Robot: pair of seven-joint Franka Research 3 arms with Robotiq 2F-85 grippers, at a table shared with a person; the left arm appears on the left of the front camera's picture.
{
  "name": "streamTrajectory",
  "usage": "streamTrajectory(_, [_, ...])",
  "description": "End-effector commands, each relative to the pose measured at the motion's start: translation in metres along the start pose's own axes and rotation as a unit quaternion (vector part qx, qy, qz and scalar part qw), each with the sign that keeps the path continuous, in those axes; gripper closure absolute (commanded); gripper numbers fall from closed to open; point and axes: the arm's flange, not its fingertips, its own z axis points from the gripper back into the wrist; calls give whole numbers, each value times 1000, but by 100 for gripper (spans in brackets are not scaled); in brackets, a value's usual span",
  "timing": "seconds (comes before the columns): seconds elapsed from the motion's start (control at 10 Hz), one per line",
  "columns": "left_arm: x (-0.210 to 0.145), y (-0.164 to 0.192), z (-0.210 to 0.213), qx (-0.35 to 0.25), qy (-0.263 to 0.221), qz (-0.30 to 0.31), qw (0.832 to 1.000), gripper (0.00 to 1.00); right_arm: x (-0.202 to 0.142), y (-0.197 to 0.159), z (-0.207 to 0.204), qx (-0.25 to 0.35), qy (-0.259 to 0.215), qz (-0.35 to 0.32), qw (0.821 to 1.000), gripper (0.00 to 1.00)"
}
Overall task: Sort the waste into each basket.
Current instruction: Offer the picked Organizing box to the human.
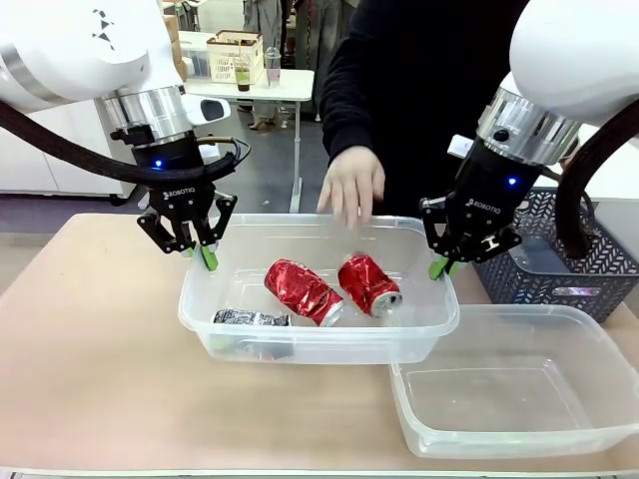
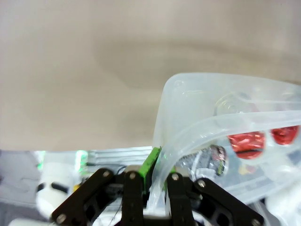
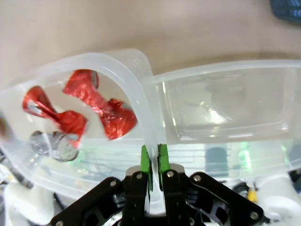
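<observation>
The waste (image 1: 369, 283) I can make out is three cans, all in one clear tub (image 1: 300, 351): two crushed red cans (image 1: 303, 290) lie side by side in the middle, and a silver can (image 1: 251, 318) lies against the near wall; no bottles show. The left gripper (image 1: 200, 251) is pinched shut on that tub's rim at its left end, and the right gripper (image 1: 441, 267) is clamped on the rim at the opposite end, so both arms hold the container, not any can. I cannot tell whether it is off the table (image 1: 90, 379). The second tub (image 1: 519, 439), just beside it at the near right with the rims overlapping, holds nothing. A person's hand (image 1: 351, 185) hovers above the far rim, and a dark mesh basket (image 1: 589, 259) stands at the far right. I judge the cans to be gathered together; the empty tub suggests sorting remains.
</observation>
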Motion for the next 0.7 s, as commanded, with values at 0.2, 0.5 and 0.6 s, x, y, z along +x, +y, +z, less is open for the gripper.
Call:
streamTrajectory(0.2, [1, 5, 8, -4, -3, 6, 1000, 94, 2, -2, 1, 2, 2, -3, 1000, 92])
streamTrajectory(0.5, [1, 5, 8, -4, -3, 6, 1000, 94, 2, -2, 1, 2, 2, -3, 1000, 92])
streamTrajectory(0.6, [1, 5, 8, -4, -3, 6, 1000, 94, 2, -2, 1, 2, 2, -3, 1000, 92])
